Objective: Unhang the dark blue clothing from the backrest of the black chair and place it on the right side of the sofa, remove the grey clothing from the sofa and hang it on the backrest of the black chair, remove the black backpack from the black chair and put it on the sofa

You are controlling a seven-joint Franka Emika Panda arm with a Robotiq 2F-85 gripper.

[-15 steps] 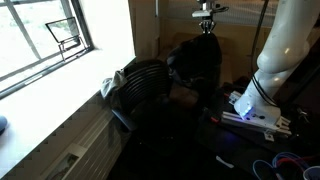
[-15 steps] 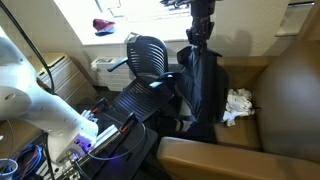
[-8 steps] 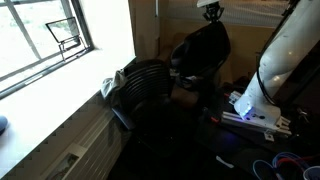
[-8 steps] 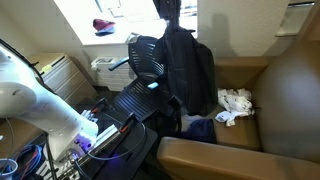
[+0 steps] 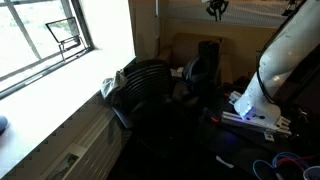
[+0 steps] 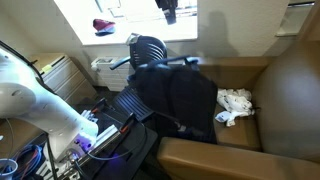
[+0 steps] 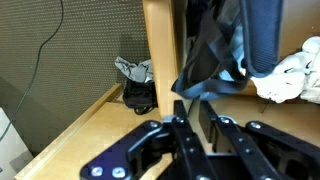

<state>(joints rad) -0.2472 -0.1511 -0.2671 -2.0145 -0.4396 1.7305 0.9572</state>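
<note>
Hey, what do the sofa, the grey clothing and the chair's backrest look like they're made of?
The sofa: brown-tan upholstery, smooth and faintly sheened, perhaps leather or an imitation; the look leaves it open. The grey clothing: soft matte cloth, shown by its crumpled folds. The backrest: black horizontal ribbed slats, dull, probably plastic or mesh.

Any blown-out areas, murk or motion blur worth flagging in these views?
In an exterior view the window is blown out and the black chair sinks into shadow; in an exterior view the black backpack looks smeared, likely motion blur, with glare behind; the wrist view is evenly lit, the pincer a dark foreground shape, the grey clothing clear.
</note>
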